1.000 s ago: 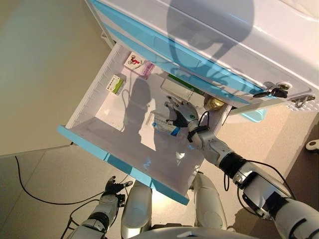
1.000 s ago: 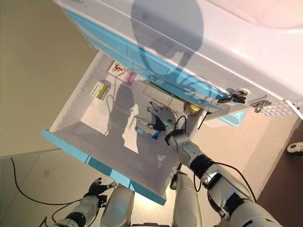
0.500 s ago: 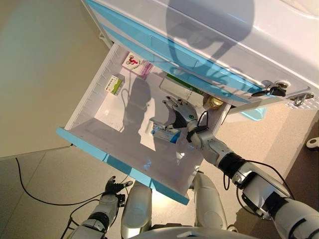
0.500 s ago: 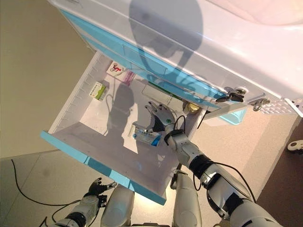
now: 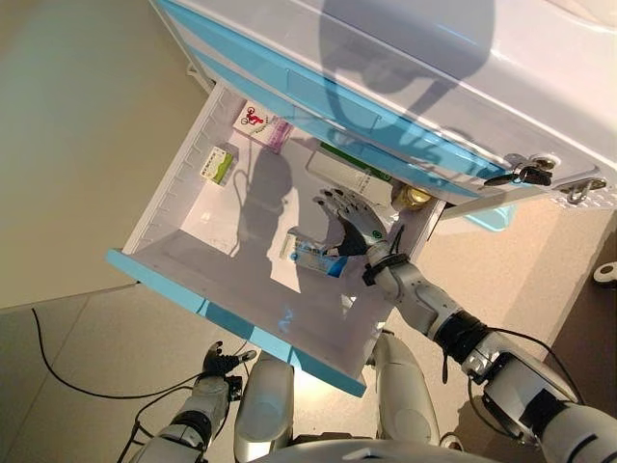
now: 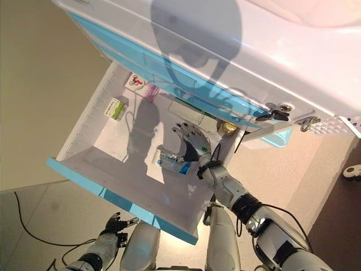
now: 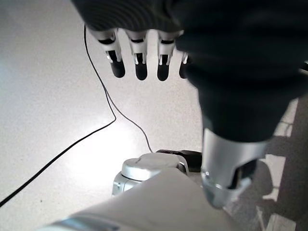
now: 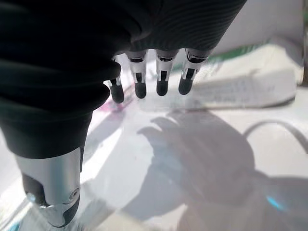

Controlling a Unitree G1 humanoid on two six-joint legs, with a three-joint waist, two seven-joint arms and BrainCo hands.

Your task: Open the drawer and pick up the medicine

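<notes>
Your drawer (image 5: 193, 289) stands pulled fully out of the cabinet (image 5: 463, 87). Your right hand (image 5: 355, 224) is inside it with its fingers (image 5: 333, 201) spread and nearly straight, clamped on nothing. The medicine, a white and blue box (image 5: 316, 256), lies on the drawer floor just below the palm, on the thumb side of those fingers; whether the thumb touches it you cannot tell. Beyond the fingertips lies a long white and green box (image 5: 352, 174), with a gold-capped jar (image 5: 415, 200) beside it. Well off past the fingers, toward the drawer's far corner, sit a small green and white box (image 5: 218, 164) and a pink and white box (image 5: 262, 125). Your left hand (image 7: 144, 53) hangs low over the floor (image 7: 57, 96), fingers relaxed and apart, holding nothing.
</notes>
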